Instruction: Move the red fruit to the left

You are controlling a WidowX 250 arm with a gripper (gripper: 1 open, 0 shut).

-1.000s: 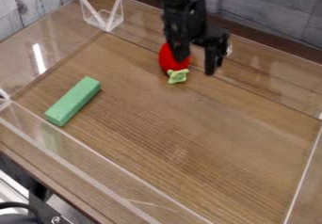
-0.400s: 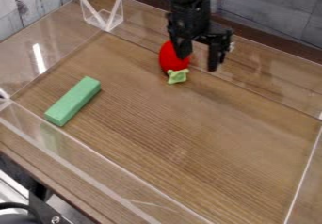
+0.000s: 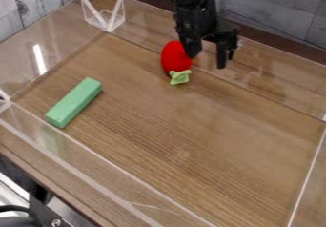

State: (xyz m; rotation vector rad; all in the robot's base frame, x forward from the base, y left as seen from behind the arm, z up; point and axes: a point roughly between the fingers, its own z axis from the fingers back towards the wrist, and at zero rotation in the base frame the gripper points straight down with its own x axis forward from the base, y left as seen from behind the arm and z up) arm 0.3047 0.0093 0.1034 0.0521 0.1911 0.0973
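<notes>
The red fruit [image 3: 174, 58] is a small bright-red toy strawberry with a pale yellow-green cap [image 3: 181, 76] pointing toward the front. It lies on the wooden table at the back middle. My gripper [image 3: 211, 51] is black and hangs just right of and slightly above the strawberry. Its fingers [image 3: 226, 51] are spread apart and hold nothing. One finger stands right at the strawberry's right side; I cannot tell whether it touches.
A long flat green block [image 3: 74, 101] lies at the left of the table. Clear plastic walls [image 3: 51, 145] enclose the wooden surface [image 3: 192, 145]. A clear plastic stand [image 3: 105, 16] sits at the back left corner.
My gripper has moved up and a little to the right, away from the strawberry. The strawberry and green block have not moved.
</notes>
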